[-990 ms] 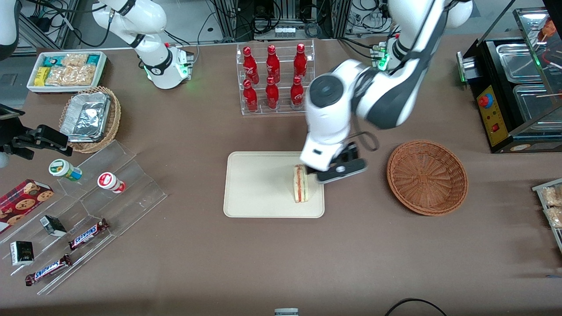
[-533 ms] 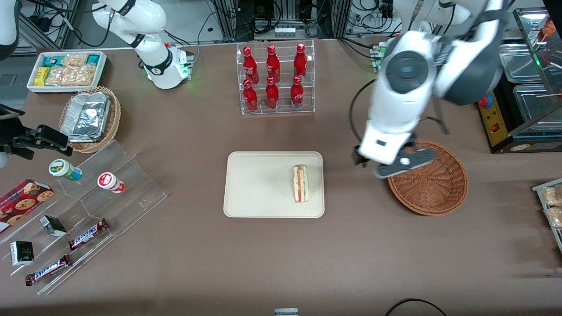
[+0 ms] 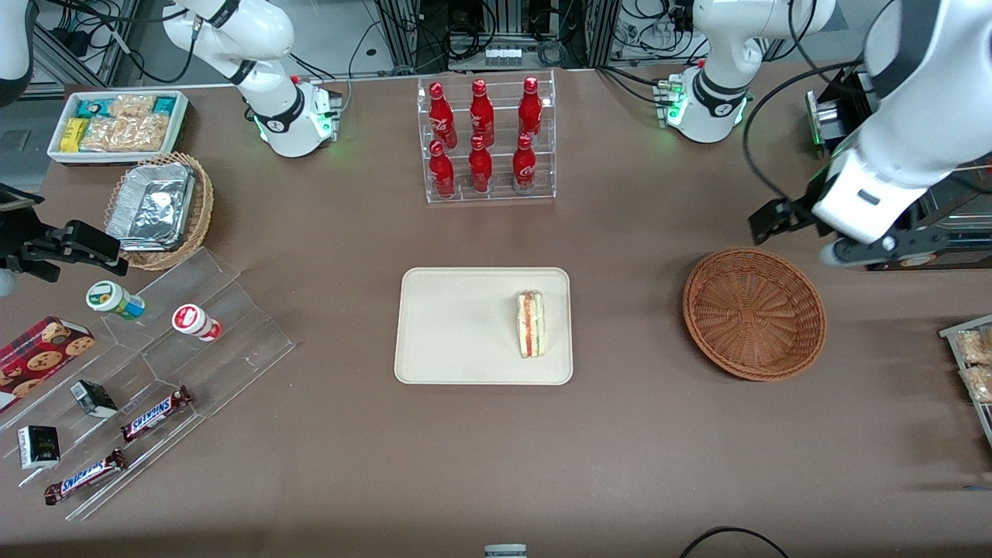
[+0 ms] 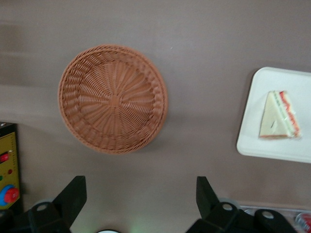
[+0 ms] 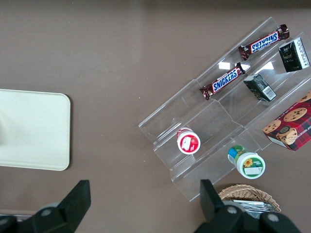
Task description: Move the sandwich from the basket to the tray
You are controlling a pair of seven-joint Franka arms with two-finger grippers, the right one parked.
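The sandwich [image 3: 531,324] [image 4: 278,115], a pale wedge with red and green layers, lies on the beige tray [image 3: 457,325] [image 4: 257,145] near the edge closest to the basket. The reddish-brown wicker basket [image 3: 753,313] [image 4: 112,98] has nothing in it and sits beside the tray, toward the working arm's end. My gripper [image 3: 787,217] [image 4: 140,183] hangs open and holds nothing, well above the table. It is a little farther from the front camera than the basket, next to the black machine.
A black counter machine [image 3: 907,155] stands at the working arm's end, close to my arm. A rack of red bottles [image 3: 486,139] stands farther back than the tray. A clear stepped stand with snacks [image 3: 155,387], a foil-filled basket [image 3: 159,209] and a white bin [image 3: 116,124] lie toward the parked arm's end.
My gripper has left the sandwich on the tray, then risen and swung away over the basket toward the working arm's end. The sandwich has not moved.
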